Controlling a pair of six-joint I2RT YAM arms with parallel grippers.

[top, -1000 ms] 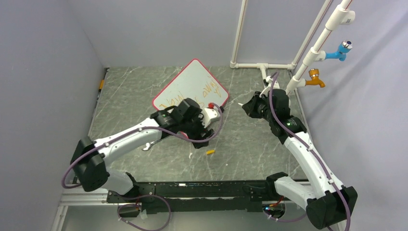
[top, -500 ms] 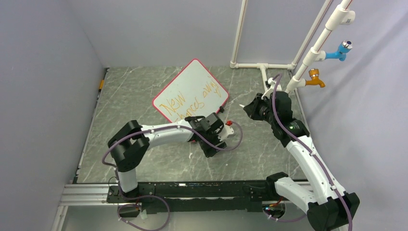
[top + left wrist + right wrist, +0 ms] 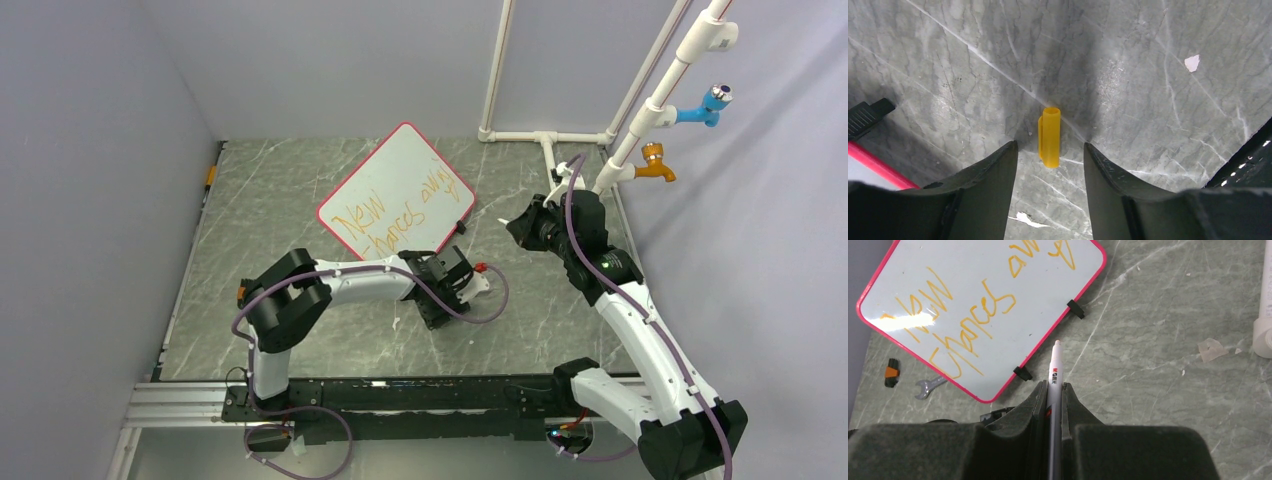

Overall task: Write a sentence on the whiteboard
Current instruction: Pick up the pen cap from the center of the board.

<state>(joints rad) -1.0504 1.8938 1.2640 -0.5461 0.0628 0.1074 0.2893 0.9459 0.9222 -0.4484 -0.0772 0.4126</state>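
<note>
The whiteboard (image 3: 400, 180) (image 3: 993, 270) lies flat at the back middle of the table, red-framed, with the sentence (image 3: 385, 215) (image 3: 973, 315) in slanted orange handwriting on it. My right gripper (image 3: 520, 225) (image 3: 1054, 387) hovers right of the board, shut on a grey marker (image 3: 1055, 371) whose white tip points toward the board's right corner. My left gripper (image 3: 440, 303) (image 3: 1050, 149) is low over the table in front of the board, open. An orange marker cap (image 3: 1049, 136) lies on the table between its fingertips, untouched. The top view hides the cap under the gripper.
A small wrench (image 3: 928, 386) and a black-and-orange piece (image 3: 891, 375) lie left of the board's near corner. A white pipe frame (image 3: 545, 135) with a blue tap (image 3: 705, 105) and an orange tap (image 3: 655, 160) stands at the back right. A tape scrap (image 3: 1211, 349) sticks to the table.
My left arm has swung from the board's near edge down and right to the orange cap, its jaws narrowing. The board's writing is now uncovered. The right arm has barely moved.
</note>
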